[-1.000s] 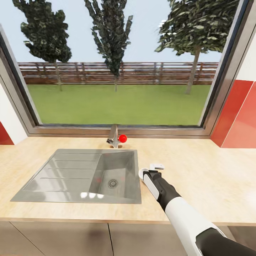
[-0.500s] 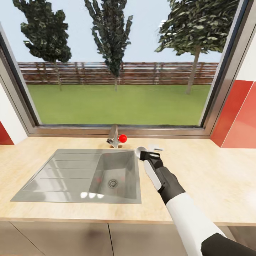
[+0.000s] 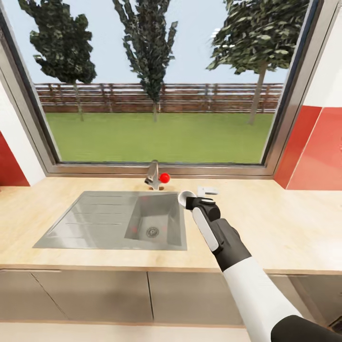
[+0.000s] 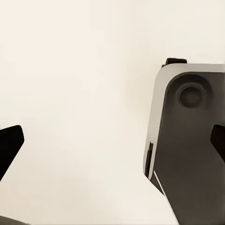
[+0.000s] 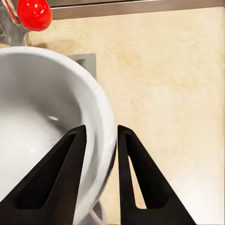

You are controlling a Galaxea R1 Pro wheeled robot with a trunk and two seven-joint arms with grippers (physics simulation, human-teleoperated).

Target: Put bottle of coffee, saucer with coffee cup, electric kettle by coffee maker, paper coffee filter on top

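My right gripper (image 3: 195, 201) has carried the coffee cup (image 3: 186, 197) forward to just beside the tap (image 3: 153, 176) of the sink (image 3: 95, 223), above the counter (image 3: 266, 228). Jaws clamp its thin rim; it is light, glazed, slippery, so I grip gently.

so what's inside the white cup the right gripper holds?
Small white coffee cup: bare white interior, apparently empty. One dark finger of the right gripper covers part of the inside wall.
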